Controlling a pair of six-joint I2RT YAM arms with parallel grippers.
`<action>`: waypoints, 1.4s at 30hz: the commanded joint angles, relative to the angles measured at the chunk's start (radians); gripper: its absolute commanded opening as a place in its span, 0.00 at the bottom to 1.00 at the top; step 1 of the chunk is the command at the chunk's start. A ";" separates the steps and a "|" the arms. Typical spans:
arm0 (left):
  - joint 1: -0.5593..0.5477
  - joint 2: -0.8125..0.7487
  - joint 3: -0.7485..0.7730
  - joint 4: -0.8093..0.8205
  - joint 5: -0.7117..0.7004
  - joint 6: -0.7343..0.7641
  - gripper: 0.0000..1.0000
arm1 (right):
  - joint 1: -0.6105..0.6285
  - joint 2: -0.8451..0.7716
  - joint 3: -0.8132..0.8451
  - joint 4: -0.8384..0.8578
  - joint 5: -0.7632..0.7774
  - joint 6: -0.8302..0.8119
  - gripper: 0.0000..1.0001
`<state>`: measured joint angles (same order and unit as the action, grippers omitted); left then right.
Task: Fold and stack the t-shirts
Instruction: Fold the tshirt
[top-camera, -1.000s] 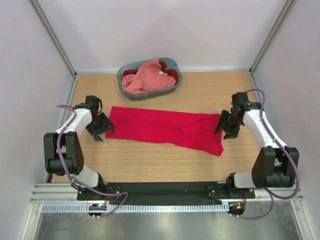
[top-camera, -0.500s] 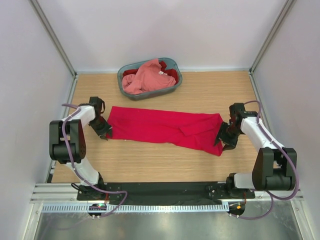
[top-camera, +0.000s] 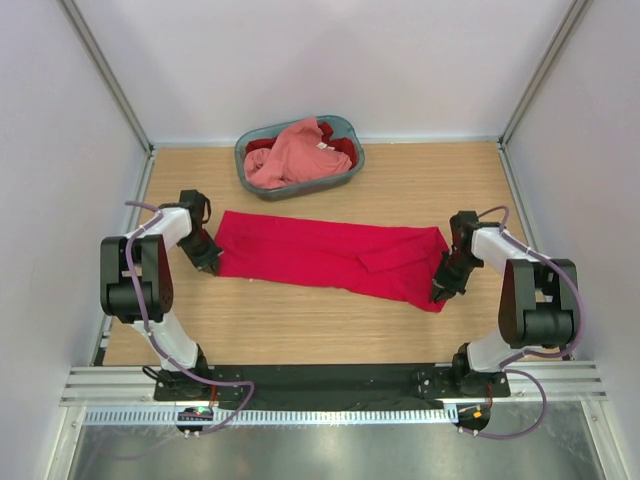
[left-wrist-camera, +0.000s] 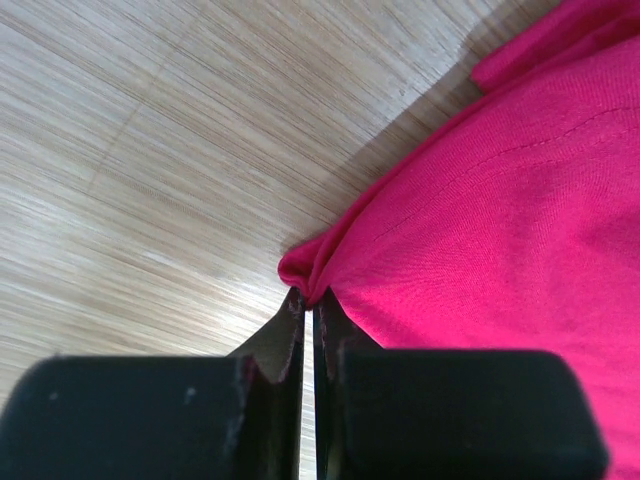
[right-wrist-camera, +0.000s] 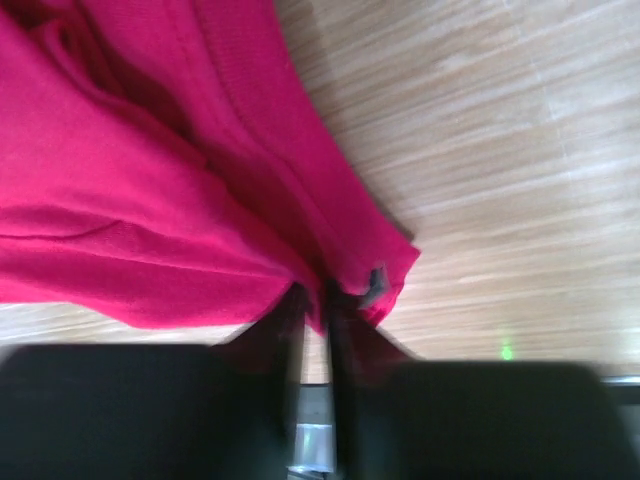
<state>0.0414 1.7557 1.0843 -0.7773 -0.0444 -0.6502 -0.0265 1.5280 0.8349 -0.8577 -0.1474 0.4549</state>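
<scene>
From above, the crimson t-shirt (top-camera: 330, 255) lay spread as a long band across the middle of the bench (top-camera: 300, 325). The left tool (top-camera: 207, 262) was at its left end and the right tool (top-camera: 440, 288) at its right near corner. Gripping both ends at once would, I judge, let the 2 arms lift and fold the cloth evenly. Behind it the basket (top-camera: 348, 178) held the pink t-shirt (top-camera: 285, 155), with the darker red t-shirt (top-camera: 343, 147) showing beside it, so 2 of 3 shirts awaited their turn. In the left wrist view the fingers (left-wrist-camera: 280, 345) stood almost together, pinching a small bunched fold at the shirt's edge, low against the wood. In the right wrist view the fingers (right-wrist-camera: 285, 320) were likewise narrow, clamped on layered hem cloth at the corner. So thin a hold could slip once tension came.
</scene>
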 joint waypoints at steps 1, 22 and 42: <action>0.000 -0.004 0.028 -0.003 -0.064 0.034 0.00 | -0.003 0.014 -0.011 0.011 0.041 0.040 0.06; 0.003 -0.252 -0.043 -0.138 -0.173 -0.028 0.60 | -0.006 -0.189 0.095 -0.165 0.195 0.004 0.48; -0.080 -0.524 -0.123 -0.088 0.101 -0.023 0.47 | 0.128 0.050 0.130 0.256 -0.175 0.263 0.45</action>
<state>-0.0364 1.2667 0.9607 -0.8806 0.0128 -0.6678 0.0742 1.5703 0.9775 -0.6933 -0.2855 0.6415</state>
